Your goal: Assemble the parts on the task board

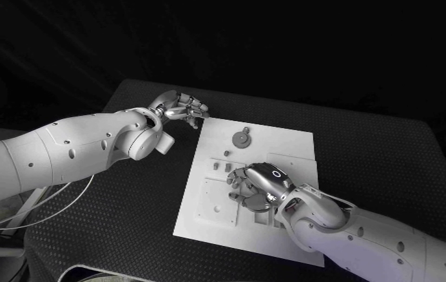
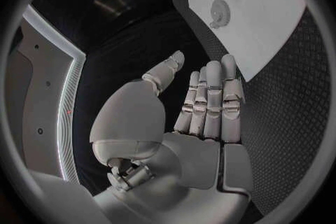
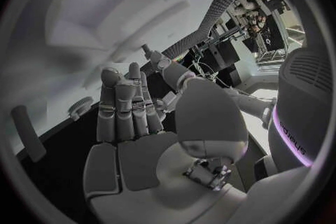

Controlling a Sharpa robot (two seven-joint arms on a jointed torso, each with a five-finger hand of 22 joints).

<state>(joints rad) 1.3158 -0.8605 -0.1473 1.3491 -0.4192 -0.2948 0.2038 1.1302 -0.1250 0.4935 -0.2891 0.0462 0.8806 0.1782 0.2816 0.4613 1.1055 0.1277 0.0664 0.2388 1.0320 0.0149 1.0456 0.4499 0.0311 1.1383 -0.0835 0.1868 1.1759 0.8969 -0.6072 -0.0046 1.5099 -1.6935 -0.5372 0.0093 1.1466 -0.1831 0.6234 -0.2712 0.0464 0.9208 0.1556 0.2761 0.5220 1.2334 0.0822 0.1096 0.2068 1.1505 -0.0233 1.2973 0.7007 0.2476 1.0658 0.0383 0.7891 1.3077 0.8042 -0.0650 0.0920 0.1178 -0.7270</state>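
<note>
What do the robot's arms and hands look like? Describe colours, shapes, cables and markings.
Both arms are smooth white shells dotted with small dark holes. The left hand and right hand are silver metal with segmented fingers. Thin pale cables loop below the left arm.

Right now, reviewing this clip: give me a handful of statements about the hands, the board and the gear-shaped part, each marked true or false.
1. The right hand is over the task board. True.
2. The left hand grips a part. False: it holds nothing, its fingers straight and its thumb apart in the left wrist view.
3. A round gear-shaped part lies on the board's far half. True.
4. The left hand rests on the middle of the board. False: it sits at the board's far left corner, over the black table.
5. The two hands touch each other. False: they are well apart.
</note>
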